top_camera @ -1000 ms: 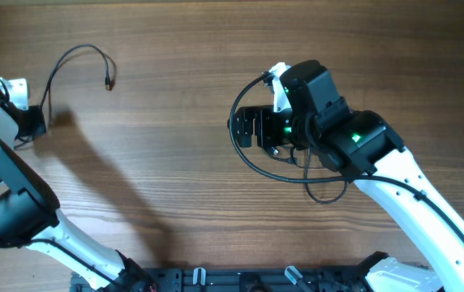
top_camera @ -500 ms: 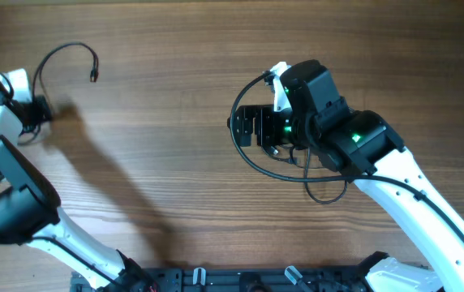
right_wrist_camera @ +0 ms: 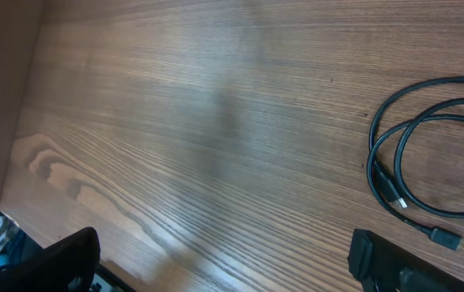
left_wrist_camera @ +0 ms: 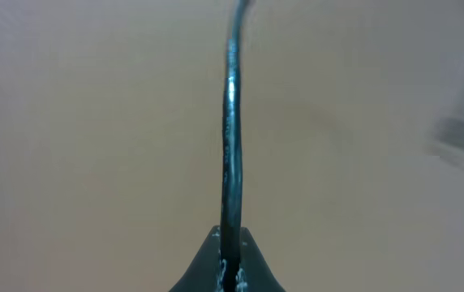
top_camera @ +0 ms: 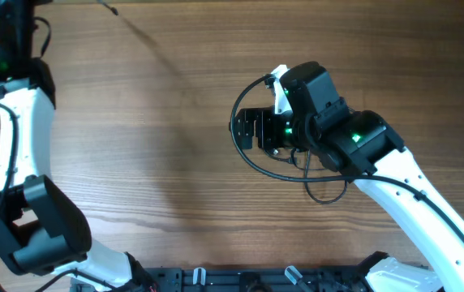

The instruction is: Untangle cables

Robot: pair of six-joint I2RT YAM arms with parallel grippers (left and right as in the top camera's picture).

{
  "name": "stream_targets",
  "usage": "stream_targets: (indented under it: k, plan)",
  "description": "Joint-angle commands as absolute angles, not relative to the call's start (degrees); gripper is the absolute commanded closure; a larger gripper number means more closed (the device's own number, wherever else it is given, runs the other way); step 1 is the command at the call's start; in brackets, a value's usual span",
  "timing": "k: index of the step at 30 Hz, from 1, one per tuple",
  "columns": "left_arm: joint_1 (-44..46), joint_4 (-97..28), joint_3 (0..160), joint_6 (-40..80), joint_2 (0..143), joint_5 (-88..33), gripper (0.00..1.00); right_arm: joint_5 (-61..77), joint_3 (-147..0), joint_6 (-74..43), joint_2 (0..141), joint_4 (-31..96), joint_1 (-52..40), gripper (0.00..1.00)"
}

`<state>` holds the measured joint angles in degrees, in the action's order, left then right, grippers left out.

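A thin black cable (left_wrist_camera: 230,122) runs straight up the left wrist view from my left gripper (left_wrist_camera: 230,272), whose fingers are shut on it. Overhead, the left arm (top_camera: 13,49) reaches to the far left corner, its gripper cut off by the frame edge; that cable's plug end (top_camera: 112,10) hangs near the top edge. Other black cables (top_camera: 238,142) lie looped below my right gripper (top_camera: 244,130) at the table's middle. In the right wrist view these cables (right_wrist_camera: 427,154) curl at the right, a plug (right_wrist_camera: 447,239) beside them. The right gripper (right_wrist_camera: 224,268) stands wide open over bare wood, holding nothing.
The wooden table (top_camera: 159,162) carries only the cables. The right arm's white link (top_camera: 410,195) crosses the near right part. A black rail (top_camera: 248,280) with the arm bases lines the near edge. A darker wall or edge (right_wrist_camera: 5,81) borders the table in the right wrist view.
My left gripper has shut on the single cable and swung with it from the left edge up to the far left corner; its plug end moved to the top edge. The right arm stayed put.
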<state>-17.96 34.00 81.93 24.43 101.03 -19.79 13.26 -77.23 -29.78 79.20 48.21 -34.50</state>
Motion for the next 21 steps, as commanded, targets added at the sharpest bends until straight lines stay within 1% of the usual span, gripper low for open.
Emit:
stream_targets:
  k: [1, 7, 14, 15, 18, 20, 21]
  plan:
    - [-13.72, 30.76, 81.58, 26.50, 101.75, -17.47, 0.96, 12.64, -77.23, -29.80, 79.68, 47.55, -34.48, 0.00]
    - [-9.17, 27.99, 81.58, 25.71, 107.55, -17.47, 0.96, 12.67, -77.23, -29.80, 79.68, 47.48, -34.48, 0.00]
    - [-8.80, 28.25, 81.58, 24.67, 108.51, -17.47, 0.96, 11.55, -77.23, -28.47, 79.68, 46.78, -34.48, 0.00]
    - [-9.04, 26.72, 81.58, 22.37, 108.55, -17.34, 0.96, 11.57, -77.23, -28.49, 79.68, 46.78, -34.48, 0.00]
    - [-9.28, 19.46, 81.58, 7.11, 109.36, -14.06, 0.96, 11.62, -77.23, -28.71, 79.68, 46.94, -34.48, 0.00]
    - [-9.87, 17.17, 81.58, -8.80, 112.90, -4.78, 0.96, 11.62, -77.23, -28.71, 79.68, 47.00, -34.48, 0.00]
    - [-10.68, 17.04, 81.58, -11.75, 114.48, -2.61, 0.96, 11.62, -77.23, -28.71, 79.68, 47.05, -34.48, 0.00]
